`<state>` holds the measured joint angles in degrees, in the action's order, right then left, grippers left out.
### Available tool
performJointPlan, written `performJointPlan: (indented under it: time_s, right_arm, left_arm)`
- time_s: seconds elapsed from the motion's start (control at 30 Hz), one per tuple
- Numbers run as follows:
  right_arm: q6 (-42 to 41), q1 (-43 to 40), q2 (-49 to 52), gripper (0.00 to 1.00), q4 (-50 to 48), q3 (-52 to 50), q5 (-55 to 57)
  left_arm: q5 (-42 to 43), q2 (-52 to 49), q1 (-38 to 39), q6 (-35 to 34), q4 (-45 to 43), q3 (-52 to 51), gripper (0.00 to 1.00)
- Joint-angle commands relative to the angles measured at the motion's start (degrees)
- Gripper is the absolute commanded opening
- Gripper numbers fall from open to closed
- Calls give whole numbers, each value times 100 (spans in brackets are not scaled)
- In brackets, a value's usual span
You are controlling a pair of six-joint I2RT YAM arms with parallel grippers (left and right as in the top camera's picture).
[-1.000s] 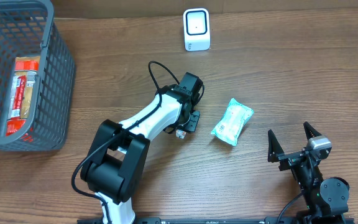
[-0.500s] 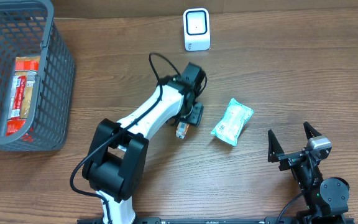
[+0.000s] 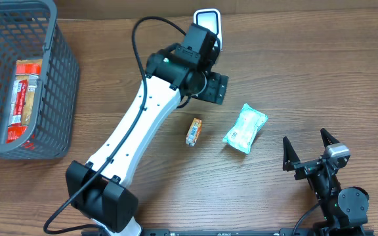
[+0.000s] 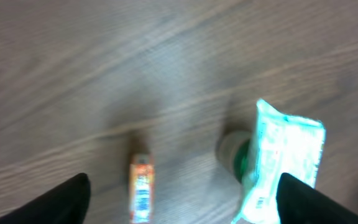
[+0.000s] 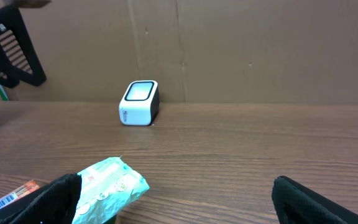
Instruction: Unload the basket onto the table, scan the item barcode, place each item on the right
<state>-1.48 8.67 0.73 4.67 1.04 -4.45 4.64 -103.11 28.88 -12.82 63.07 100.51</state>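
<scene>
Wood-grain tabletop (image 3: 320, 72) bears a small orange packet (image 3: 193, 130), lying free below the left gripper (image 3: 215, 87), whose fingers (image 4: 67, 199) stand wide apart, holding nothing. The packet looks light and fairly stiff, so pinch it across its narrow sides. Right gripper (image 3: 310, 154) gapes empty, well apart from the packet.

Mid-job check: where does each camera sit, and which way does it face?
Overhead: above the table, looking straight down; both arms show.
Left wrist: on the left arm, looking down at orange box and teal packet; open left pincer tips show.
Right wrist: low, facing level toward the scanner; open right pincer tips show.
Shared by both wrists: orange box, teal packet.
</scene>
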Motion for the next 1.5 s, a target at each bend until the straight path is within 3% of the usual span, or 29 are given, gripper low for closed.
performJointPlan:
  time_s: [0.0, 0.27, 0.67, 1.27, 1.37, 1.47]
  right_arm:
    - [24, -17, -50, 100, -24, -59, 28]
    - [24, -17, -50, 100, -24, -59, 26]
    - [24, -17, -50, 100, -24, -59, 26]
    - [24, -17, -50, 100, -24, -59, 26]
    - [24, -17, -50, 100, -24, -59, 28]
    - [24, -17, -50, 100, -24, -59, 26]
  left_arm:
    - [426, -83, 264, -74, -131, -380, 100]
    - [636, -85, 658, -118, -680, -1012, 99]
    - [1010, -87, 765, -247, -1617, -2017, 73]
    - [1338, -118, 809, -455, -2229, -2544, 70]
    - [1331, -129, 811, -503, -2350, -2610, 60]
    - [1320, -129, 811, -503, -2411, -2610, 31]
